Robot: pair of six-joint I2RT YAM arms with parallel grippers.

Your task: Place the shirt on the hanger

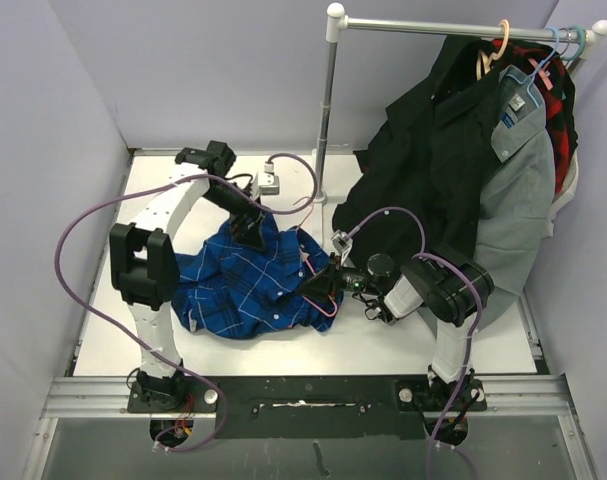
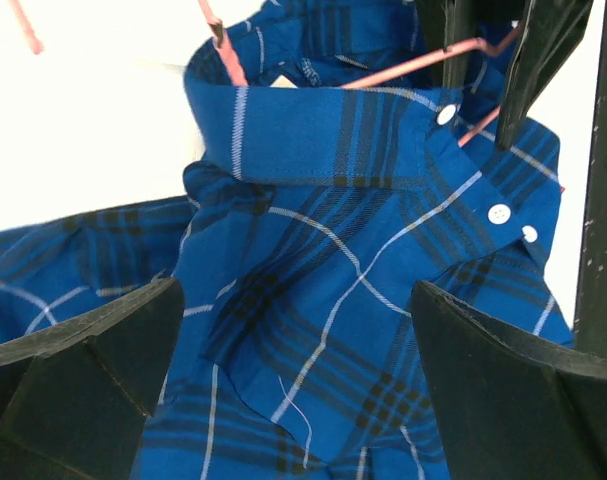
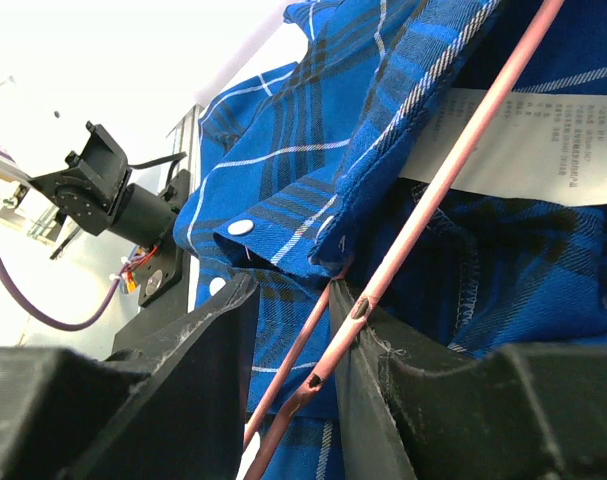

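Pale lavender walls close in a white table [image 1: 383, 350]. At its back right a metal rail [image 1: 433, 28] on an upright pole [image 1: 326, 120] carries a black garment [image 1: 433, 160], a grey shirt [image 1: 518, 190] and a red-black plaid piece [image 1: 558, 85], which hang down just behind the right arm. Purple cables [image 1: 68, 240] loop around both arms.

The shirt [image 1: 238, 285] lies crumpled on the table, left of centre. The left gripper [image 1: 251, 232] is down over its far edge and the right gripper [image 1: 321, 285] is at its right edge.

From above the hands hide what they hold. The left wrist view shows the left gripper's fingers [image 2: 93, 350] spread wide with nothing gripped, above the collar and its white buttons [image 2: 499, 213]. The right wrist view shows the right gripper [image 3: 293, 300] pinched on the thin pink wire of the hanger [image 3: 453, 165], which runs up under the collar past a white label [image 3: 543, 140].
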